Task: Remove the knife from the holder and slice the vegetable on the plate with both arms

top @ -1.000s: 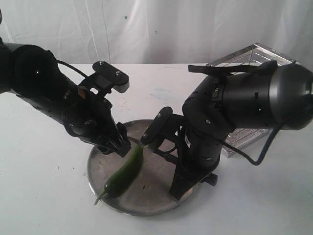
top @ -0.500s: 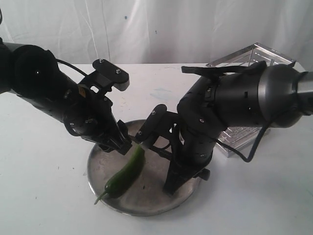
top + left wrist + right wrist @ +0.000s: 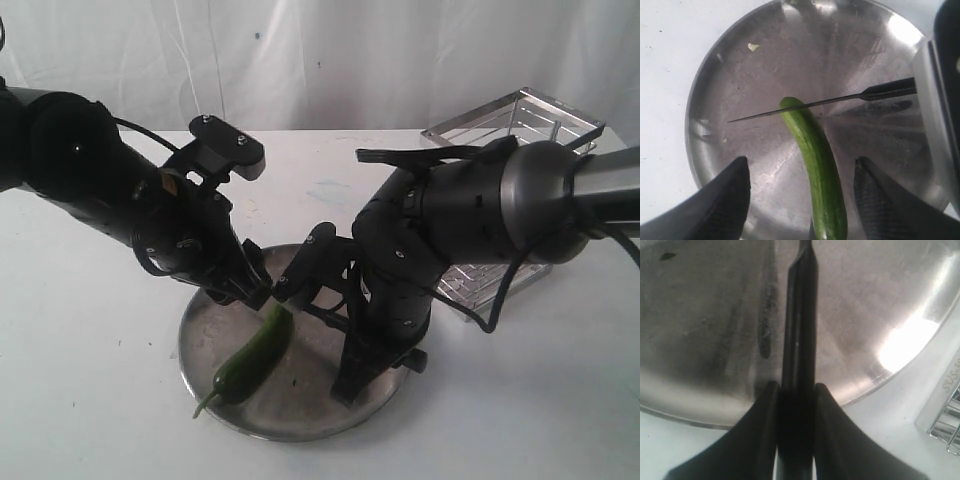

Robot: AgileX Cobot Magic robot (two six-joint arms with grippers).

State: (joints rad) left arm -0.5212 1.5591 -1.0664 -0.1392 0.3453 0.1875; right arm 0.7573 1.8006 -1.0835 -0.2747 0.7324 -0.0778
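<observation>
The green chilli (image 3: 817, 165) lies on the steel plate (image 3: 715, 100), its stem end toward the plate's near rim (image 3: 300, 425) in the exterior view. My left gripper (image 3: 801, 162) is open and straddles the chilli (image 3: 255, 352), with a gap on each side. The knife's thin dark blade (image 3: 790, 106) lies across the chilli near its blunt tip. My right gripper (image 3: 796, 390) is shut on the knife's black handle (image 3: 799, 330), low over the plate's right side (image 3: 352, 372). The wire holder (image 3: 520, 115) sits at the back right, partly hidden by the right arm.
A small cut-off green bit (image 3: 754, 47) lies on the plate near its rim. The white tabletop (image 3: 90, 400) surrounds the plate. The holder's steel edge (image 3: 945, 425) stands close beside the plate.
The right arm has shifted left and lower, bringing the knife over the chilli's tip. The left arm and the chilli have hardly moved.
</observation>
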